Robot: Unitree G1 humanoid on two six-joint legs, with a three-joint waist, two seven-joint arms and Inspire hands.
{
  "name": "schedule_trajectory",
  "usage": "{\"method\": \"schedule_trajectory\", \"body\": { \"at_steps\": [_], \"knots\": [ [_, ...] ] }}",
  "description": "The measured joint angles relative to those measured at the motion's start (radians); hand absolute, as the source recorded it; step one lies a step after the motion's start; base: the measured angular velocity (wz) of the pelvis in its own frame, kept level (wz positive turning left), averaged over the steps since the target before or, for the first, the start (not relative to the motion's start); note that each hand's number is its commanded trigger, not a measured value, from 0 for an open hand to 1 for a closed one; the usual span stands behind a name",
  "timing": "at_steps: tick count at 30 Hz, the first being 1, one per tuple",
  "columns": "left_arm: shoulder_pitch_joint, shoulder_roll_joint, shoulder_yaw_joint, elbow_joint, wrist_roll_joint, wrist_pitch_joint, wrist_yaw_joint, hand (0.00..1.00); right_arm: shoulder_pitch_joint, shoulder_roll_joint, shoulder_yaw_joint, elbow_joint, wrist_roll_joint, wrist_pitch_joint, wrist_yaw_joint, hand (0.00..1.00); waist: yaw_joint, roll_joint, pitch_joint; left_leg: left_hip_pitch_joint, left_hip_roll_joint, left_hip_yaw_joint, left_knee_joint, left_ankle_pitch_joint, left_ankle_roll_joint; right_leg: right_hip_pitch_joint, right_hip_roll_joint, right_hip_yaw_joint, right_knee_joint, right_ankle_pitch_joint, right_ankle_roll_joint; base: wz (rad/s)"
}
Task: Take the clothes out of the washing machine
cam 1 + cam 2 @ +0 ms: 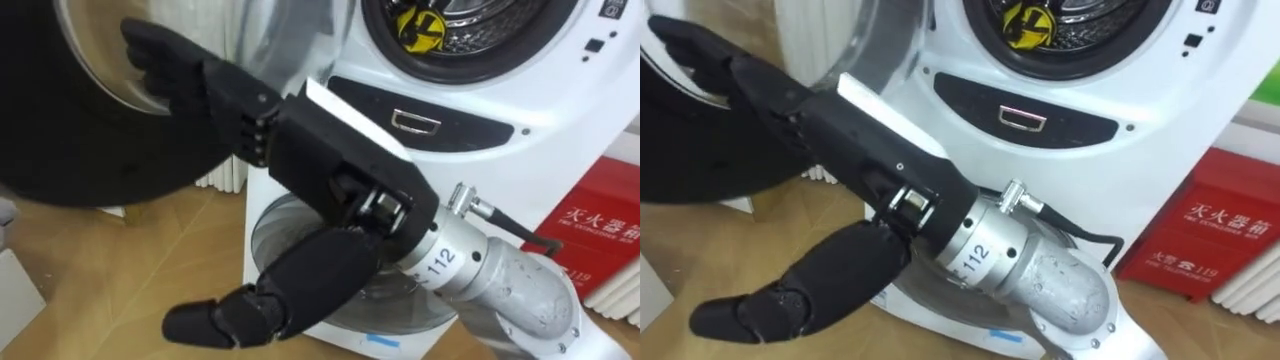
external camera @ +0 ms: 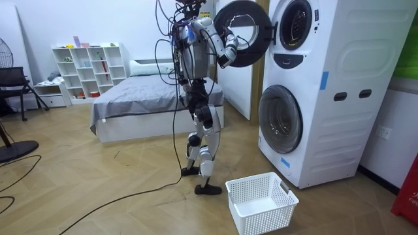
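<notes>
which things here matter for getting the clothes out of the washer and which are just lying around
For the job: upper drum, its open door, yellow garment inside, right robot hand at the door, white basket on the floor.

Just lying about: bed, white shelf, chair, red box beside the machine.

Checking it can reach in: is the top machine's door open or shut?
Open. The door stands swung out from the drum, the right hand reaching across its rim, and a yellow garment shows inside.
</notes>
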Motion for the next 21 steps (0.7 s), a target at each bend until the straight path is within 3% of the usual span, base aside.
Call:
{"method": "schedule_trajectory", "body": {
  "at_steps": [11, 15, 18, 21],
  "knots": [
    [-0.006, -0.004, 0.041, 0.055, 0.0, -0.012, 0.015, 0.0, 0.038, -0.045, -0.01, 0.007, -0.027, 0.0, 0.047, 0.0, -0.004, 0.004, 0.0027, 0.007, 0.007, 0.053, -0.016, -0.003, 0.005, -0.005, 0.003, 0.01, 0.001, -0.002, 0.003, -0.03],
    [-0.007, -0.01, 0.061, 0.056, 0.001, -0.013, 0.023, 0.0, 0.041, -0.08, -0.025, 0.009, -0.099, 0.0, 0.046, 0.0, -0.013, 0.016, 0.0104, 0.02, 0.006, 0.069, -0.016, -0.003, 0.005, 0.0, 0.005, 0.031, 0.001, -0.002, 0.003, -0.1],
    [-0.006, -0.007, 0.072, 0.059, 0.0, -0.012, 0.026, 0.0, 0.084, -0.118, -0.053, 0.024, -0.181, 0.0, 0.046, 0.0, -0.025, 0.017, 0.0103, 0.029, 0.006, 0.084, -0.017, -0.003, 0.005, 0.005, 0.004, 0.037, 0.001, -0.002, 0.003, -0.09],
    [-0.001, -0.012, 0.08, 0.062, 0.0, -0.01, 0.048, 0.0, 0.116, -0.122, -0.102, 0.072, -0.267, 0.006, 0.025, 0.0, -0.053, 0.015, 0.0092, 0.039, 0.006, 0.097, -0.017, -0.003, 0.005, 0.011, 0.004, 0.041, 0.0, -0.002, 0.004, -0.06]
  ]
}}
